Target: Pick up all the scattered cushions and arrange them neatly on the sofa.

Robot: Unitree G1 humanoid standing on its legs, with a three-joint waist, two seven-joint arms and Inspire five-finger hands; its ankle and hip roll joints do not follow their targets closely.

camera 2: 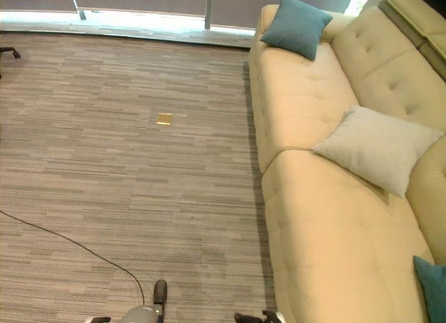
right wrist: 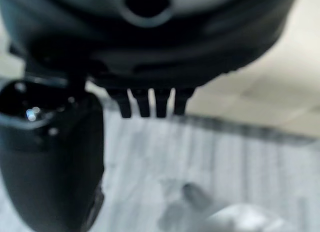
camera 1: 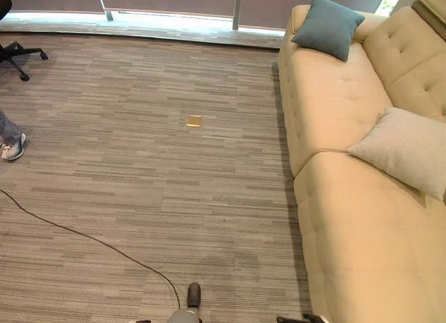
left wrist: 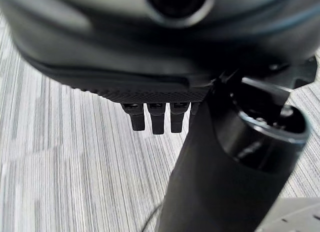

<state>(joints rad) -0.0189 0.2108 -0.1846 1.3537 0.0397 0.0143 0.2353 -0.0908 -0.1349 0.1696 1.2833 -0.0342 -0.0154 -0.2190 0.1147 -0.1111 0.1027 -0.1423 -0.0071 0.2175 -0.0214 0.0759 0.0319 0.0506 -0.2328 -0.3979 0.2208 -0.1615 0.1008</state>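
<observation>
A cream sofa [camera 1: 348, 218] runs along the right of the room. A teal cushion [camera 1: 327, 26] leans at its far end against the armrest. A beige cushion [camera 1: 405, 150] rests against the backrest near the middle. The corner of another teal cushion [camera 2: 433, 285] shows at the sofa's near end. My left hand [left wrist: 155, 119] hangs over the striped carpet, fingers straight, holding nothing. My right hand [right wrist: 150, 104] hangs the same way over the carpet close to the sofa's base [right wrist: 260, 107], open and empty.
Grey striped carpet [camera 1: 139, 198] spreads to the left of the sofa, with a small brass floor plate [camera 1: 194, 120] in it. An office chair's base [camera 1: 14, 55] and a person's shoe [camera 1: 12, 149] are at the far left. Windows line the far wall.
</observation>
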